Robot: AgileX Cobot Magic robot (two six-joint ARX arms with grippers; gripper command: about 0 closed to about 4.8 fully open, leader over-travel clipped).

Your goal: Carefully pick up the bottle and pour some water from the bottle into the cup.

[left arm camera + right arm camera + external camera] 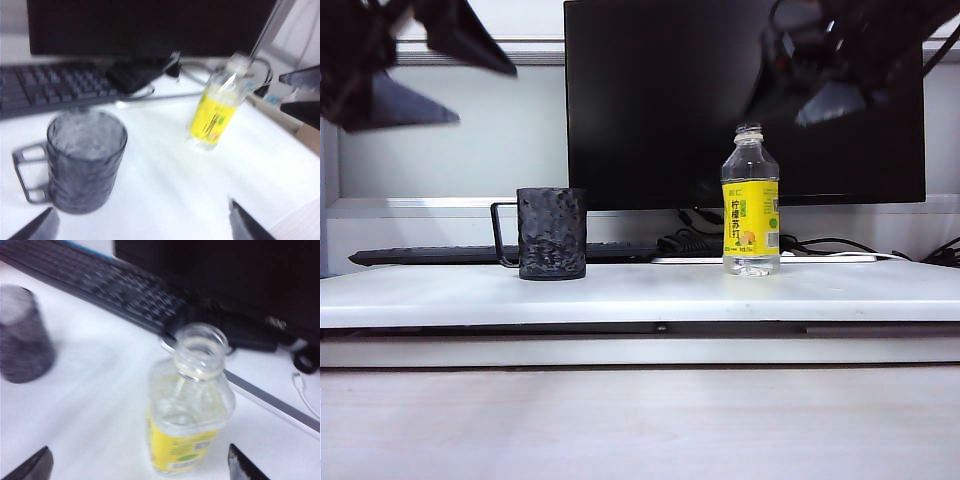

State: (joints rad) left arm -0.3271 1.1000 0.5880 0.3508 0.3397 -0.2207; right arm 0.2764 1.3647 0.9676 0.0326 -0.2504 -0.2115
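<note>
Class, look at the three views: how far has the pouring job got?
Nothing is done: the bottle stands upright, uncapped, apart from the cup. In hand: the open left gripper and right gripper hang above the table, holding nothing. Left: grasping, lifting, pouring.

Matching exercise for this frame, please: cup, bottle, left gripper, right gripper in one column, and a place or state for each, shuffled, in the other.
1. cup
2. bottle
3. left gripper
4. right gripper

a. open, up above the bottle
b. dark, bumpy, handle pointing left in the exterior view
c. open, up above the cup's side
d. capless, yellow label, upright

Pairs: 1-b, 2-d, 3-c, 4-a
</note>
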